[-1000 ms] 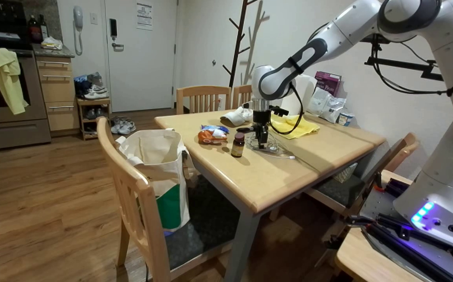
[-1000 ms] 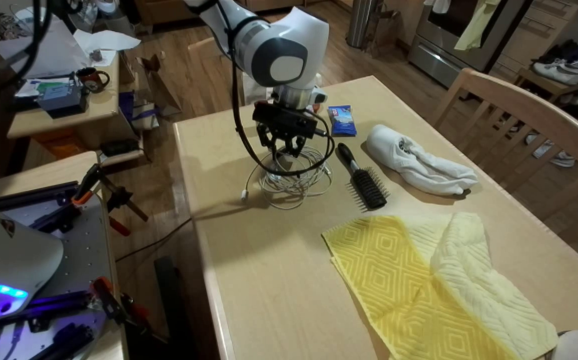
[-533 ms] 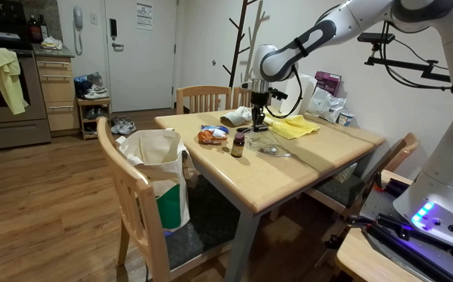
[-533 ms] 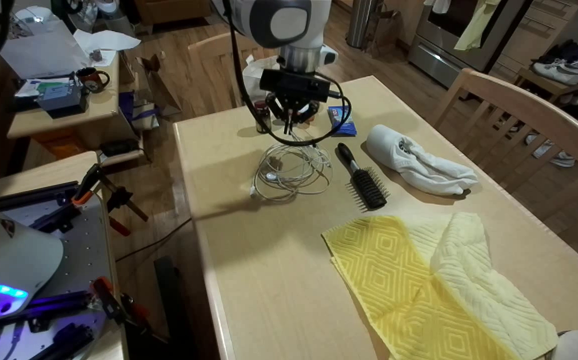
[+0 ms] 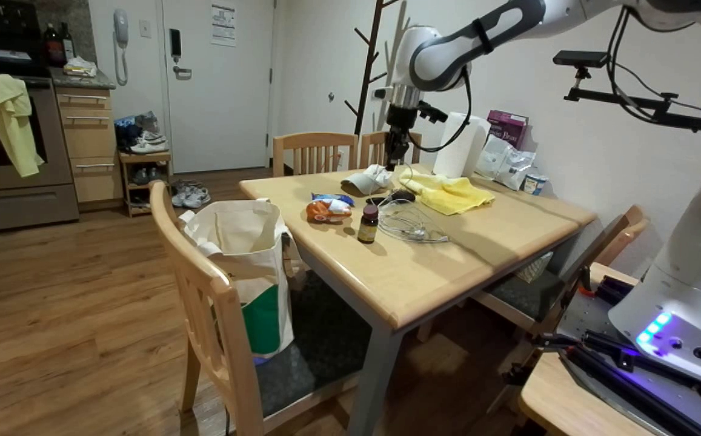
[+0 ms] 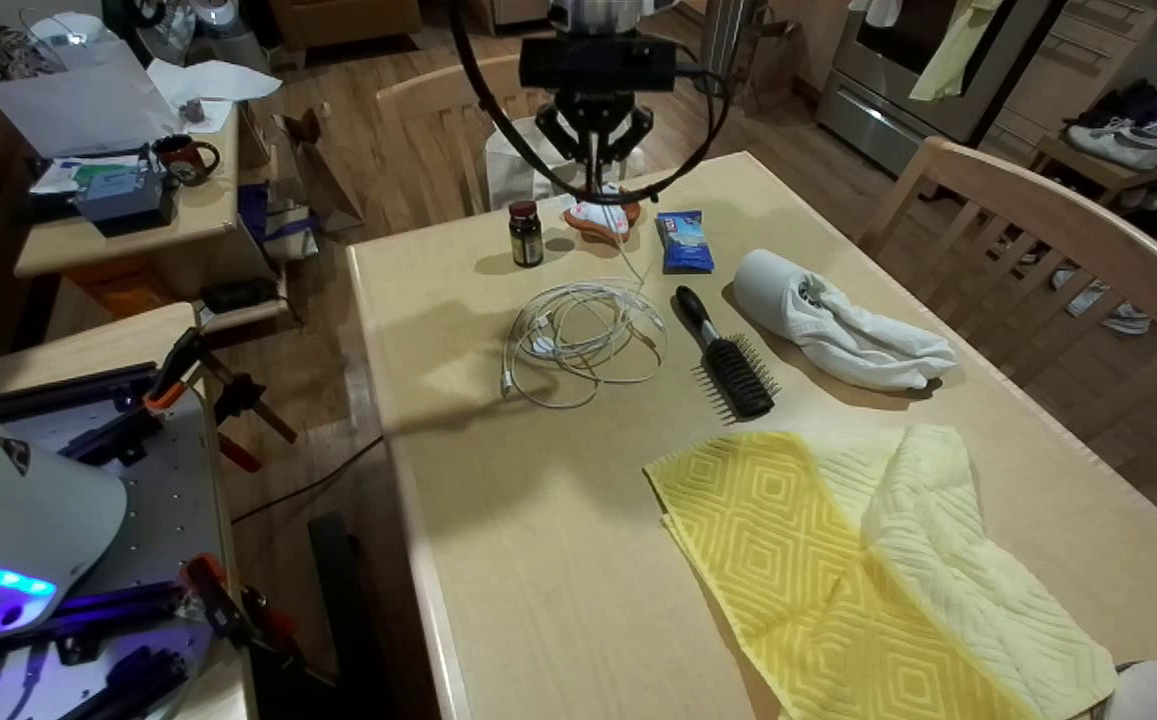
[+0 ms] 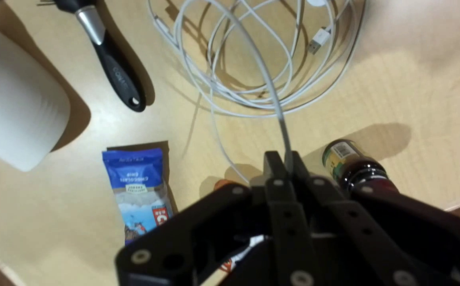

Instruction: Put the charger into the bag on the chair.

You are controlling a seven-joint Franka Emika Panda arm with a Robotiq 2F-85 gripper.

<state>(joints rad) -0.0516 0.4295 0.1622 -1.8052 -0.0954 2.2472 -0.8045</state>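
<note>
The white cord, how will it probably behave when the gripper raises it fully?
The white cord is probably floppy: it lies in loose coils on the table. Its crossing loops may tangle as they rise. The gripper pinches only a short stretch, so the rest would likely dangle.

In an exterior view, most of the charger (image 6: 543,345) lies on the worktop (image 6: 518,560), the bottle (image 6: 526,235) behind it, the hairbrush (image 6: 735,373) to its right, the cloth (image 6: 838,580) before the hairbrush. Beside the worktop, the bag (image 5: 259,272) stands on the chair (image 5: 320,339).
</note>
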